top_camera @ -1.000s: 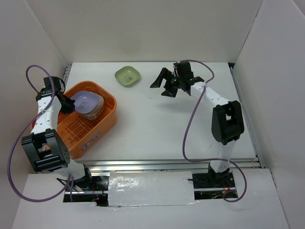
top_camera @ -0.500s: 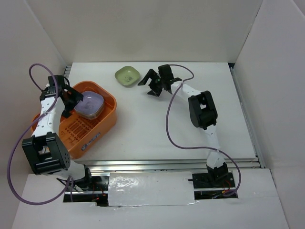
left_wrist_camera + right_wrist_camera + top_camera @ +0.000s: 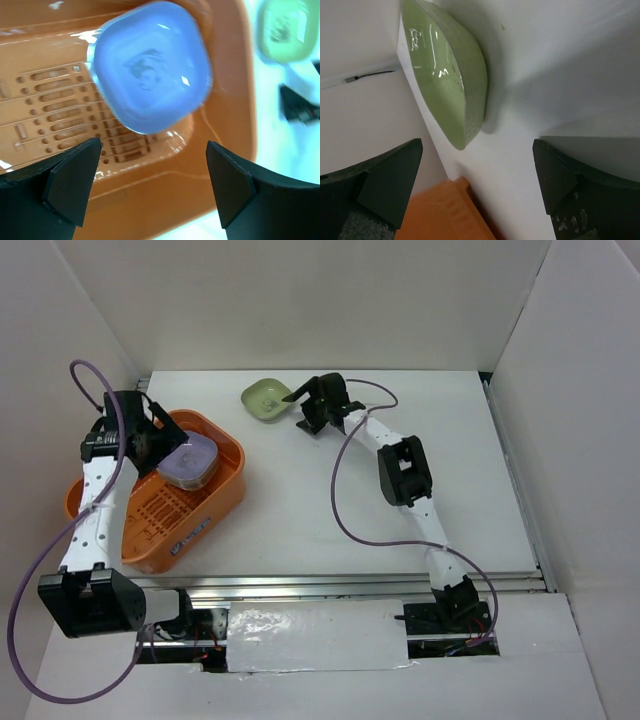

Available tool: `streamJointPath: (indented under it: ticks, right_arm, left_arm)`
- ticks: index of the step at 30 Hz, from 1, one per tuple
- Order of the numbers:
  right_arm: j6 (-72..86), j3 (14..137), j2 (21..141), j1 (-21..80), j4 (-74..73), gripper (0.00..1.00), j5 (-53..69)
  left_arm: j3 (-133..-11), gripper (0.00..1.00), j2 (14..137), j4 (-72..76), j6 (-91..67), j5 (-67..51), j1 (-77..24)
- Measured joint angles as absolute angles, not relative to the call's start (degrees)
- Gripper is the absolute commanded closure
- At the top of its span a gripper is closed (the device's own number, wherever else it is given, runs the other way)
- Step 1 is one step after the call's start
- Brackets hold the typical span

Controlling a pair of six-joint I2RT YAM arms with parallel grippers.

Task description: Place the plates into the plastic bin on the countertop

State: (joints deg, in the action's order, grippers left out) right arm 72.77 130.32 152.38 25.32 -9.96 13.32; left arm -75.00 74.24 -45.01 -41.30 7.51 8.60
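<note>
The orange plastic bin sits at the left of the white countertop. A lilac plate lies in its far end, on top of others. It fills the upper part of the left wrist view. My left gripper hovers open over that end of the bin with nothing between its fingers. A green plate lies alone near the back. My right gripper stands open just to its right, low over the countertop. In the right wrist view the green plate is ahead of the fingers, untouched.
White walls close in the back and both sides. A metal rail runs along the front edge. Purple cables loop from both arms. A corner of the bin lies close to the left finger of the right gripper.
My left gripper opened, let the lilac plate go into the bin and rose above it. The right arm swept left across the countertop up to the green plate.
</note>
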Motion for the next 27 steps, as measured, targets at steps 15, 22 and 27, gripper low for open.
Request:
streamJointPath:
  ticks: [15, 22, 27]
  right_arm:
    - [74.0, 83.2, 115.7, 23.6, -7.0, 0.0, 0.1]
    - [71.0, 66.5, 93.8, 15.0, -7.2, 0.0, -0.6]
    - [69.3, 55.6, 85.3, 13.2, -7.5, 0.0, 2.9]
  left_arm:
    - [-107.9, 0.01, 92.5, -44.8, -29.6, -1.9, -10.2]
    - [-124.0, 0.01, 116.9, -42.8, -29.2, -4.4, -15.1]
    - [-129.9, 0.01, 129.1, -36.1, -34.1, -4.3, -14.7]
